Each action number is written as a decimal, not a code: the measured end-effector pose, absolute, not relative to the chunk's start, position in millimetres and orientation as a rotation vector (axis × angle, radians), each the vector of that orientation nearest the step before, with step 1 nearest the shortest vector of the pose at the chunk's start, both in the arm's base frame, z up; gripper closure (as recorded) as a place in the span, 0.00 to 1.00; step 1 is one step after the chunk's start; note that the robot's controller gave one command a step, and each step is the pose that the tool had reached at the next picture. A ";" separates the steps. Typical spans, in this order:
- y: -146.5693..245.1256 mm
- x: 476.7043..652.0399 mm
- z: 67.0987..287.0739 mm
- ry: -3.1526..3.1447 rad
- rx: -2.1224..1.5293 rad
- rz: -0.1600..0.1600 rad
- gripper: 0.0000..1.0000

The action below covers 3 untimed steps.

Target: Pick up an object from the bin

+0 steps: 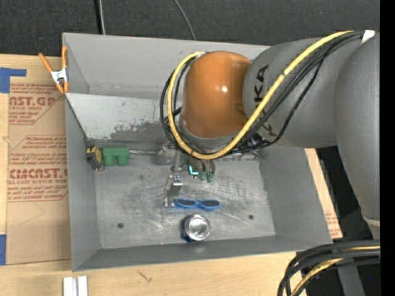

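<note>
My gripper (174, 189) hangs below the orange wrist cover over the middle of the bin floor. Just under and to the right of it lies a flat blue thing (195, 204), long and narrow, stretched left to right. I cannot tell whether the gripper touches it. In front of that, near the bin's front wall, a silver can (196, 227) with a blue side lies with its shiny end turned up.
A green block-shaped thing (115, 156) with a black and yellow piece (94, 156) at its left end lies by the left wall, well away from the gripper. The arm and its cables cover the bin's back right part.
</note>
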State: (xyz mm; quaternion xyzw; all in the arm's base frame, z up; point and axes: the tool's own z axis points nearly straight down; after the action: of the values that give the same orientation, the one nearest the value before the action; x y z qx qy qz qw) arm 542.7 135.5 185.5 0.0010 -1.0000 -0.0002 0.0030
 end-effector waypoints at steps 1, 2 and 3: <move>104.0 515.4 72.0 -3.149 0.128 -0.004 0.00; 29.6 493.8 112.5 -3.129 0.290 0.004 0.00; 33.5 511.4 71.4 -3.119 0.438 -0.001 0.00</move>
State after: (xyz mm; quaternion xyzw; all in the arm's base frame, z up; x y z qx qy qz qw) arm 511.4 33.5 71.4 0.1392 -0.9903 -0.0005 -0.0042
